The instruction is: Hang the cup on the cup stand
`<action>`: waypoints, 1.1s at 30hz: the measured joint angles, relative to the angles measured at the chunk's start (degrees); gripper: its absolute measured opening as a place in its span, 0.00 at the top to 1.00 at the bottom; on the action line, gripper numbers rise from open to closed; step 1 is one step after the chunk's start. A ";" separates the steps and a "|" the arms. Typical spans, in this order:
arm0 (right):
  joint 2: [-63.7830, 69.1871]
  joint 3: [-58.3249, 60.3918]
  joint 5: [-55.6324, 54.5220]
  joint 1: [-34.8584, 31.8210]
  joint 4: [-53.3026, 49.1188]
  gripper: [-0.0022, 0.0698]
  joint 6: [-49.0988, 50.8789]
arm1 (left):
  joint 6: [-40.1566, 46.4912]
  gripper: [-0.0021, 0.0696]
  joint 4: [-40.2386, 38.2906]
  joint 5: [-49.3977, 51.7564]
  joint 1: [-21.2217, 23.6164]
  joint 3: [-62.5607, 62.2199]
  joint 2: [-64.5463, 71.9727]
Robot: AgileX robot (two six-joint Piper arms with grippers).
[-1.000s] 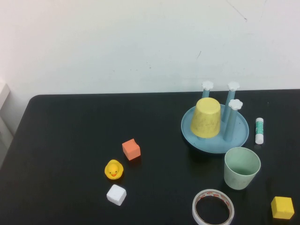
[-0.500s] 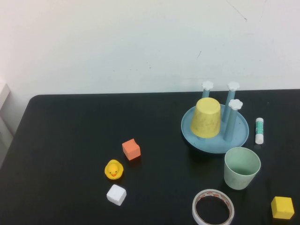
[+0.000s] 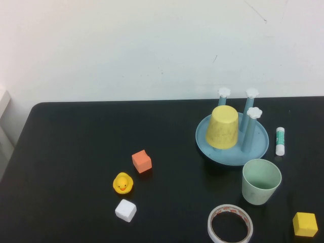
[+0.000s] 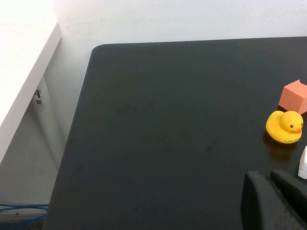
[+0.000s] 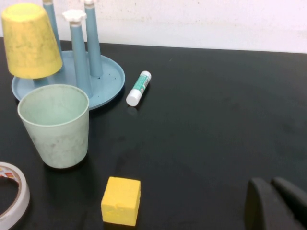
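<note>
The pale mint-green cup (image 3: 261, 181) stands upright, mouth up, on the black table just in front of the cup stand (image 3: 258, 147); it also shows in the right wrist view (image 5: 55, 125). The stand is a light-blue dish with blue pegs with white flower caps (image 3: 254, 112). A yellow speckled cup (image 3: 223, 127) sits upside down on one peg. My left gripper (image 4: 271, 184) is shut and empty over the table's left part. My right gripper (image 5: 272, 189) is shut and empty, right of the cup. Neither arm shows in the high view.
A glue stick (image 3: 280, 140) lies right of the stand. A tape roll (image 3: 230, 224) and a yellow cube (image 3: 305, 224) lie near the front edge. An orange cube (image 3: 142, 161), a rubber duck (image 3: 122, 183) and a white cube (image 3: 125, 210) sit mid-left.
</note>
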 joint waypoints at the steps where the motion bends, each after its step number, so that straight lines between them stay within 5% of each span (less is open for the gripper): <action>1: 0.00 0.00 0.00 0.00 0.00 0.97 0.00 | 0.00 0.97 0.00 -0.22 0.00 0.00 0.00; 8: 0.00 0.53 -5.05 0.00 0.00 0.97 0.12 | 0.00 0.97 0.32 -12.70 0.00 0.35 0.00; 22: 0.00 0.53 -50.05 0.00 0.21 0.97 1.20 | 0.35 0.97 -0.31 -47.49 0.00 0.35 0.00; 29: 0.00 0.53 -53.07 0.00 1.44 0.97 1.50 | -0.21 0.97 0.17 -53.45 0.00 0.35 0.00; 33: 0.00 -1.91 -45.75 0.00 1.52 0.97 -1.95 | -0.21 0.97 5.58 -47.60 0.00 -1.89 -0.09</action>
